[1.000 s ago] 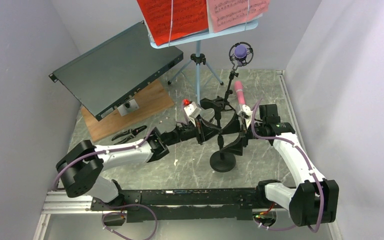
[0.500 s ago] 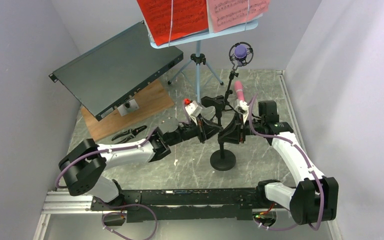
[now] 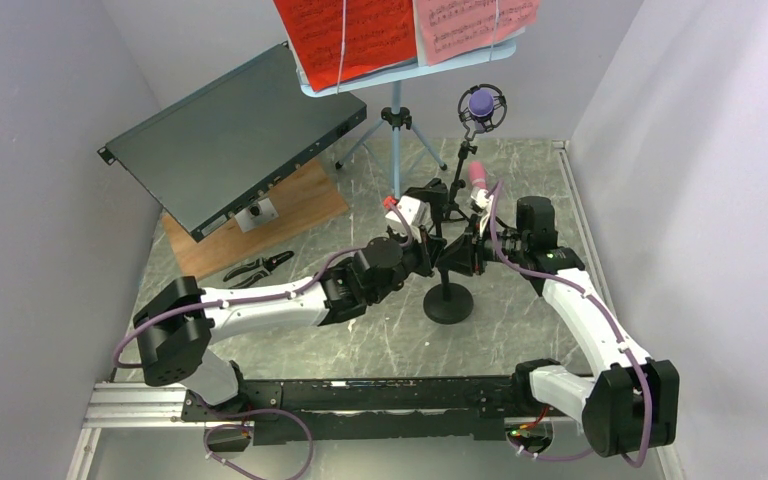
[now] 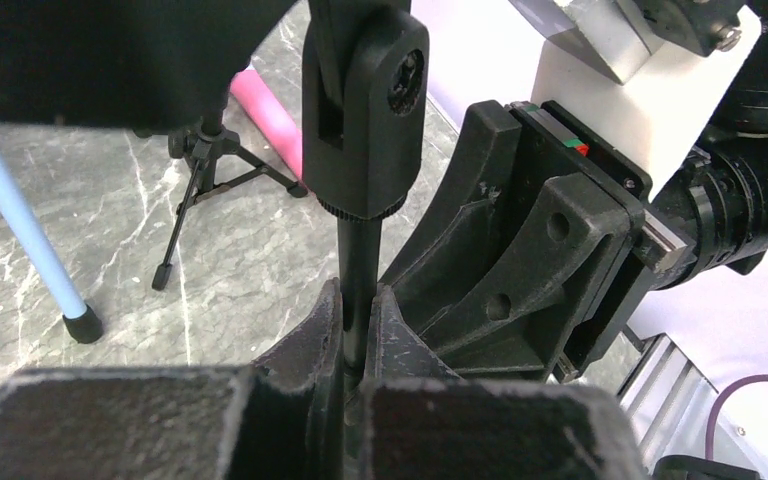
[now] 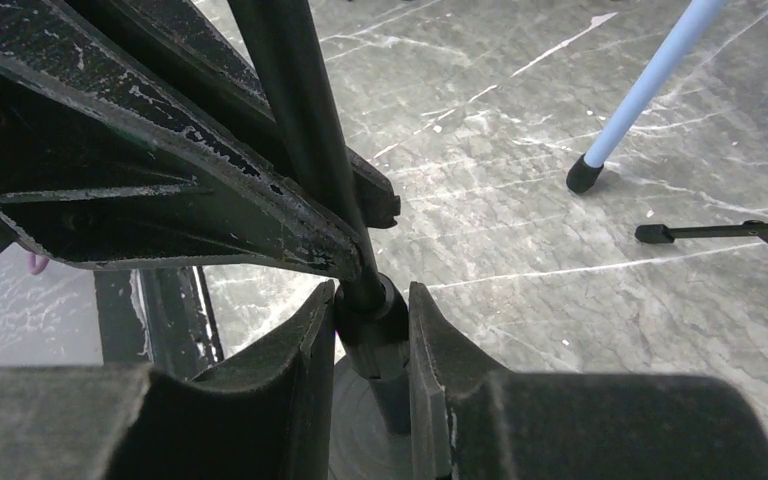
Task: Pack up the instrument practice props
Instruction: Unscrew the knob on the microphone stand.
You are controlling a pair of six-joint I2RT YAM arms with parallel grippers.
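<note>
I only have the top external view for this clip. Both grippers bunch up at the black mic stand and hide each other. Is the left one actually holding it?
Observer: Yes. The left wrist view shows the left gripper shut on the stand pole, just under its pivot head.
Operator: And the right one?
Observer: The right wrist view shows the right gripper lower on the same pole. Its fingers are pressed against the collar well above the round base.
</note>
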